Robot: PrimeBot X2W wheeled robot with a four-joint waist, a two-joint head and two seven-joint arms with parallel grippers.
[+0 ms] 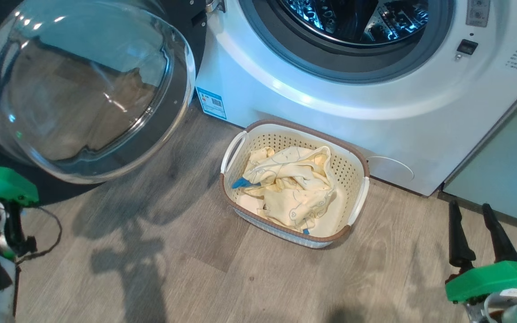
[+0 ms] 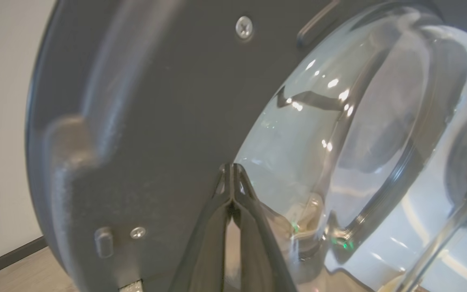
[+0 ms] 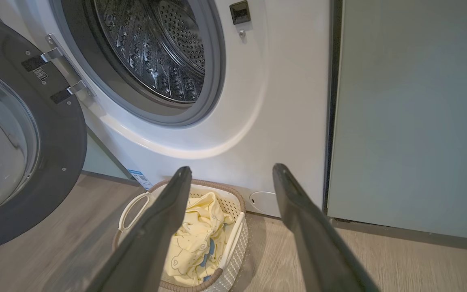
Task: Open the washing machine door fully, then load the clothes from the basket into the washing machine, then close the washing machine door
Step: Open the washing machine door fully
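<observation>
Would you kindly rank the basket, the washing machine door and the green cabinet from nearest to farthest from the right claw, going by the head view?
Measured from the right claw:
1. Green cabinet, just ahead of it at the right edge.
2. Basket, on the floor to its left, mid-view.
3. Washing machine door, swung open at the far left.

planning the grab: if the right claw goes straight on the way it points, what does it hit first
Most likely the white front of the washing machine, below the drum opening; the right claw, open, aims above the basket. Depth is hard to judge.
</observation>
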